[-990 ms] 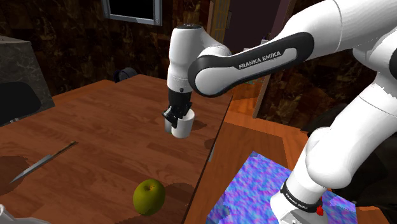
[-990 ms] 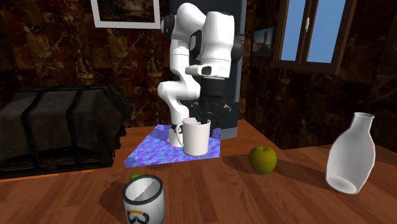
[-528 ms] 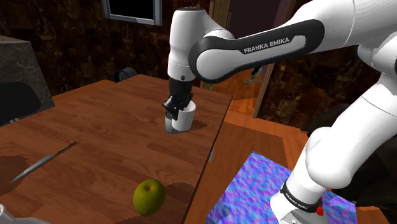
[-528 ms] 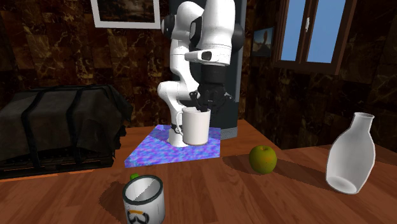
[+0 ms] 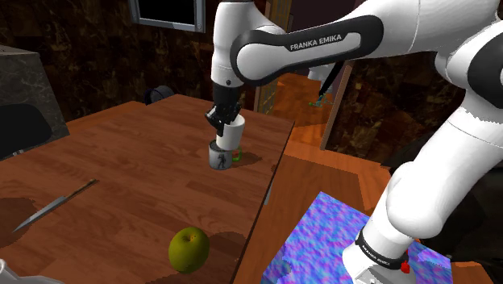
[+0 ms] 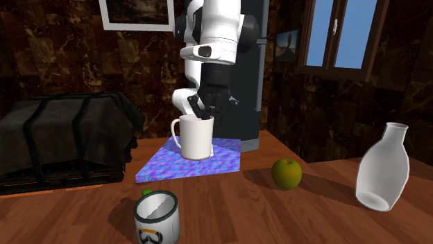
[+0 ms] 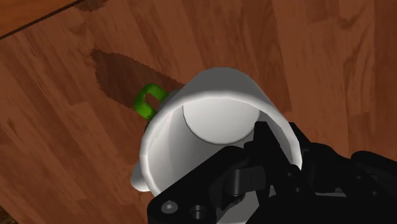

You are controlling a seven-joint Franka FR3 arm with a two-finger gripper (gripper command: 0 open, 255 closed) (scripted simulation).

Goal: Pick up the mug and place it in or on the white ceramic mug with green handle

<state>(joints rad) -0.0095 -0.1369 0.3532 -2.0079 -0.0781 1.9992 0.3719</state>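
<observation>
My gripper (image 5: 225,118) is shut on the rim of a plain white mug (image 5: 233,135) and holds it upright in the air. Lower down and off to one side on the wooden table (image 5: 121,169) stands the target mug (image 5: 218,156), white with a dark print and a green handle (image 5: 239,156). In the second exterior view the held mug (image 6: 196,138) hangs under the gripper (image 6: 210,112), farther back than the target mug (image 6: 157,218) near the table's front. In the wrist view the gripper (image 7: 259,147) clasps the held mug's (image 7: 216,121) wall, and the green handle (image 7: 148,102) peeks out beside it.
A green apple (image 5: 189,248) lies near the table's edge, and a knife (image 5: 55,205) lies toward the shoulder view's left. A tall white bottle (image 6: 383,168) stands at the second exterior view's right. The stand's blue-purple top (image 5: 334,238) is beside the table.
The arm has raised the white mug off the table and carried it toward the green-handled mug, which now shows beneath it in the shoulder view.
</observation>
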